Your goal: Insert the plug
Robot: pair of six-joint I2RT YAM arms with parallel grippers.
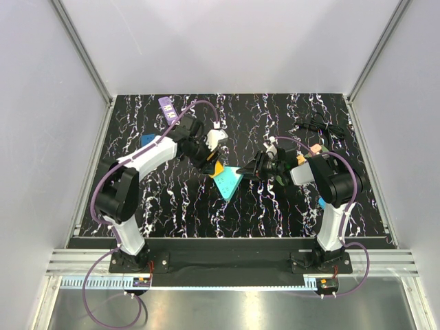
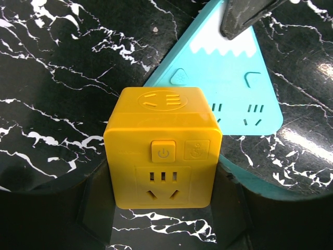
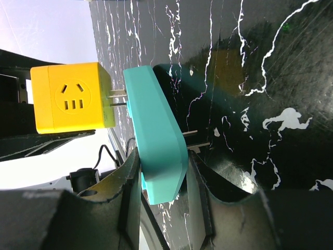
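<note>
The left tool (image 2: 162, 208) grips the yellow cube plug (image 2: 162, 151). In the top view the plug is at 11 o'clock of the teal socket block (image 3: 156, 140), near the middle of the table (image 1: 172, 206). The right tool (image 3: 164, 195) is clamped on that block. The prongs (image 3: 118, 98) seem only partly in. A tilted push may jam or bend them, or the block may slip.
</note>
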